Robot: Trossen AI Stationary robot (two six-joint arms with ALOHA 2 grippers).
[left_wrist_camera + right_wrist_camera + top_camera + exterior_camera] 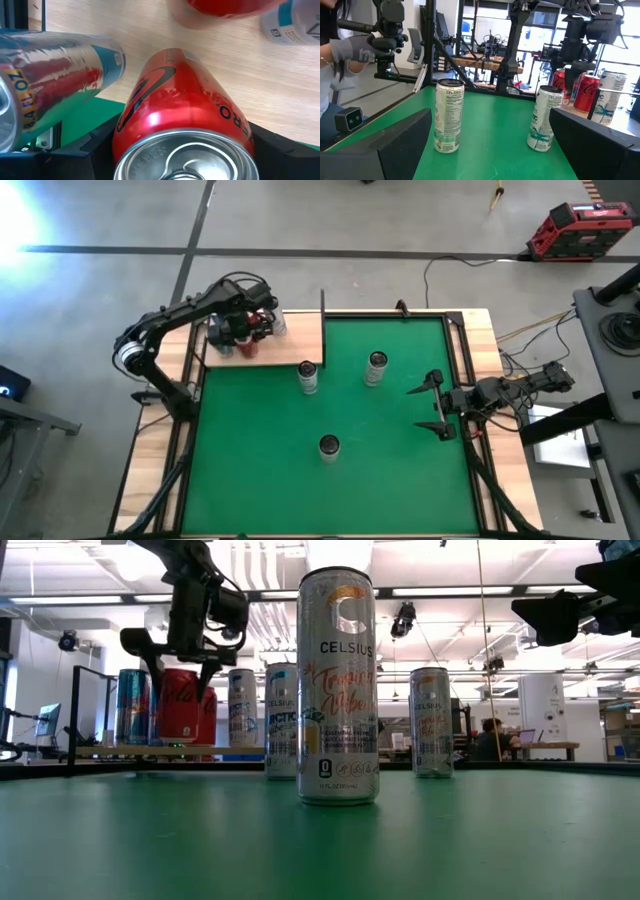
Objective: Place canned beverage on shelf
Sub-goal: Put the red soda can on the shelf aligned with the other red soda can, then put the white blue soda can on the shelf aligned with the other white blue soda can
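Jaws of the left gripper [181, 668] pinch a red can [180, 706] standing on the shelf [300, 340] at far left, so placing seems nearly done, release next; right gripper [432, 405] waits spread, far right.

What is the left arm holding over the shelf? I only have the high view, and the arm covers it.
Observer: A red can, clamped in the jaws of the left gripper, as the left wrist view shows.
Operator: Is it down on the shelf?
Observer: The low view shows it upright, its base at the shelf board, beside a blue can.
Operator: Anyone near the table?
Observer: The right wrist view shows a person's gloved hand beyond the table's edge.
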